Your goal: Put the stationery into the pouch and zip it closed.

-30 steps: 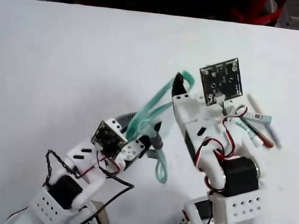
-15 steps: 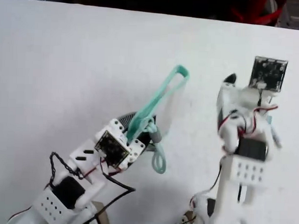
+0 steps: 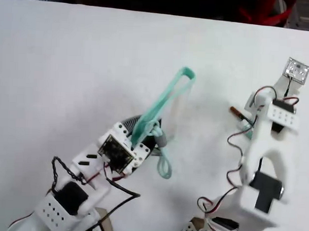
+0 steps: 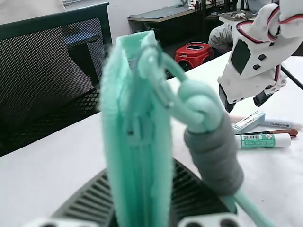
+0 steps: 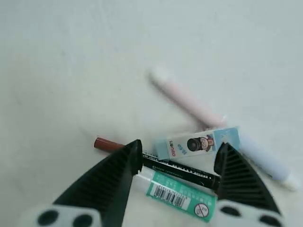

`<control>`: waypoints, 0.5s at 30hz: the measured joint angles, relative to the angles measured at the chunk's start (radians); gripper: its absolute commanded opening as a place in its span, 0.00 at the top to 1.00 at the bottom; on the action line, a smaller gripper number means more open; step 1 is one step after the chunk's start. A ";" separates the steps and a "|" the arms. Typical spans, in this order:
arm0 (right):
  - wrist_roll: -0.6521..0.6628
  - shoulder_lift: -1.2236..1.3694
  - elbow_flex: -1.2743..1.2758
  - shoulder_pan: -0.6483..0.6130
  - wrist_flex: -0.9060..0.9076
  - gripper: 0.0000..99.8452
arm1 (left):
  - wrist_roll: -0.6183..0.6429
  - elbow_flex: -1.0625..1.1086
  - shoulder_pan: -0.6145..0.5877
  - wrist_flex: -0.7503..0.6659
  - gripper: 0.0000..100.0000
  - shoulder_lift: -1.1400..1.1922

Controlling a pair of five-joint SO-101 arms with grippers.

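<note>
Pouch (image 4: 137, 142): mint-green, flat, held on end above table (image 3: 70, 57), cord pull with grey bead (image 4: 213, 151); inside hidden | left gripper (image 3: 141, 140): clamped on pouch's lower end | right gripper (image 5: 180, 149): jaws wide apart, holding nothing, over stationery | stationery on table, well apart from pouch: pink pen (image 5: 187, 101), eraser (image 5: 196, 142), black pen (image 5: 180, 168), green-labelled tube (image 5: 177, 195), lying together

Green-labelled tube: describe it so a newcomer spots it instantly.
On the white table, find the stationery pile beneath the right arm's open claw. The white cylindrical tube lies alongside the thin black pen; it alone has a green barcoded label.
</note>
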 measured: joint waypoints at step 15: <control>-0.126 0.184 -0.147 0.072 0.063 0.76 | 0.000 0.000 0.000 0.000 0.93 0.000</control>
